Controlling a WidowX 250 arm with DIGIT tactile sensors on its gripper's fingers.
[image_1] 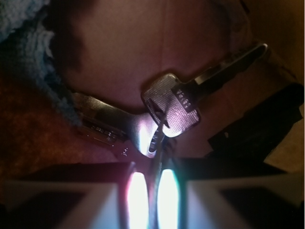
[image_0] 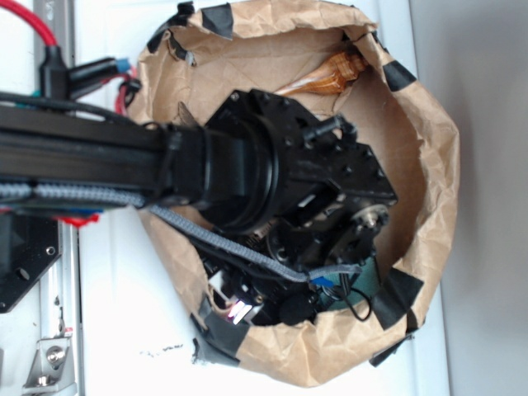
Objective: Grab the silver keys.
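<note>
Inside the brown paper bowl (image_0: pixel 429 165), our gripper (image_1: pixel 148 200) reaches down. Just beyond its fingertips (image_1: pixel 137 195) we note the silver keys (image_1: pixel 174 107), ring passing between nearly closed jaws; blue cloth (image_1: pixel 28 43) lies far left.

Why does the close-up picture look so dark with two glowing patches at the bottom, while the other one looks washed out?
Wrist view: dim and reddish, two blown-out glare streaks at the gripper, light glinting off the silver keys, blurred cloth. Exterior view: bright white surroundings, arm shadowing the paper bag, slightly soft.
</note>
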